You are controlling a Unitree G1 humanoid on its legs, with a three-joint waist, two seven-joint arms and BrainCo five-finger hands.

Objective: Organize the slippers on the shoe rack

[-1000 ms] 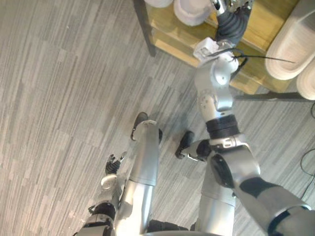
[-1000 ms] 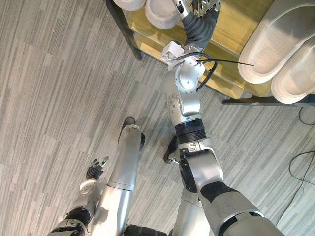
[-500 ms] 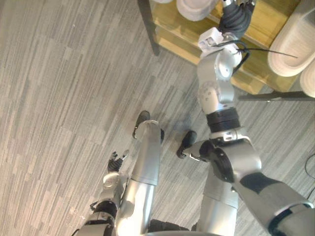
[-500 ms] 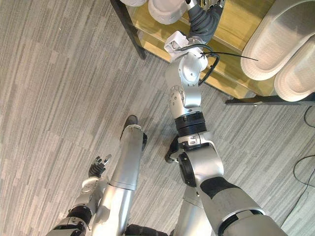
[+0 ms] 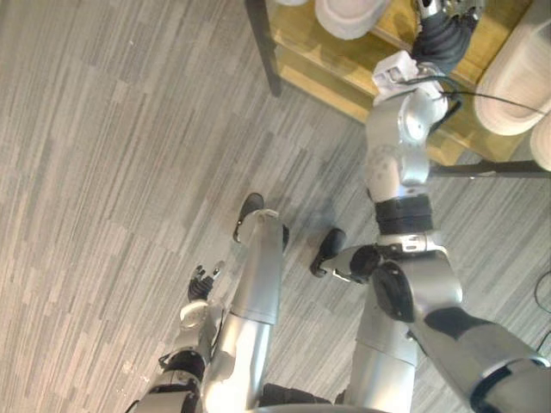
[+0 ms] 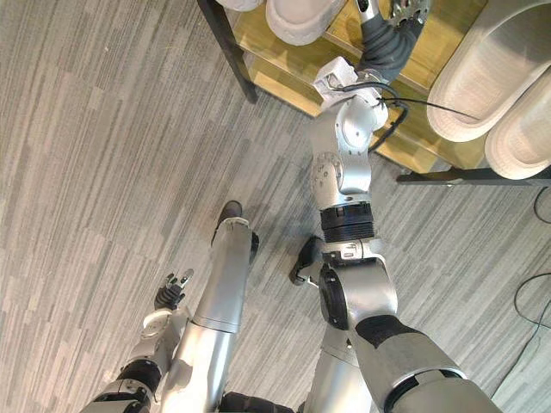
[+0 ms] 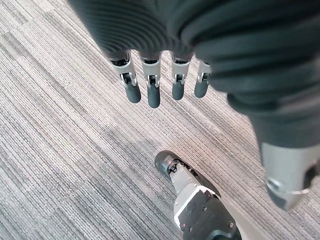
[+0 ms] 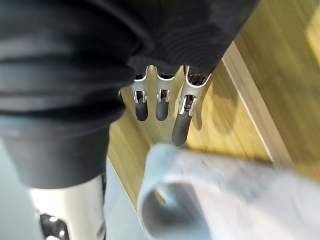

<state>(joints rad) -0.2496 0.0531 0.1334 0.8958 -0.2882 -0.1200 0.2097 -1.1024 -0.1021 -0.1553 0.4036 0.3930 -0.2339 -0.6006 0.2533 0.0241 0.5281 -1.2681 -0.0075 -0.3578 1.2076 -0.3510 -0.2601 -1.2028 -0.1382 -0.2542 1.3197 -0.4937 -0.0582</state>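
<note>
Shoe rack (image 6: 441, 41) — wooden shelves on a dark frame — stands at the far edge of the grey floor (image 5: 103, 172). White slippers lie on it: two side by side at the right end (image 6: 495, 64), another further left (image 6: 297, 13). Right arm (image 6: 344, 146) is stretched out to the shelf between them. Right hand (image 6: 403, 10) hovers over the boards — fingers (image 8: 182, 119) extended, gripping nothing, tips just beside a slipper's edge (image 8: 215, 195). Left hand (image 6: 172, 291) hangs low over the floor, fingers straight and relaxed.

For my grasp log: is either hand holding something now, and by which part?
Nothing is held. The left hand hangs open above the floor; the right hand, fingers straight, is near a slipper on the shoe rack.
</note>
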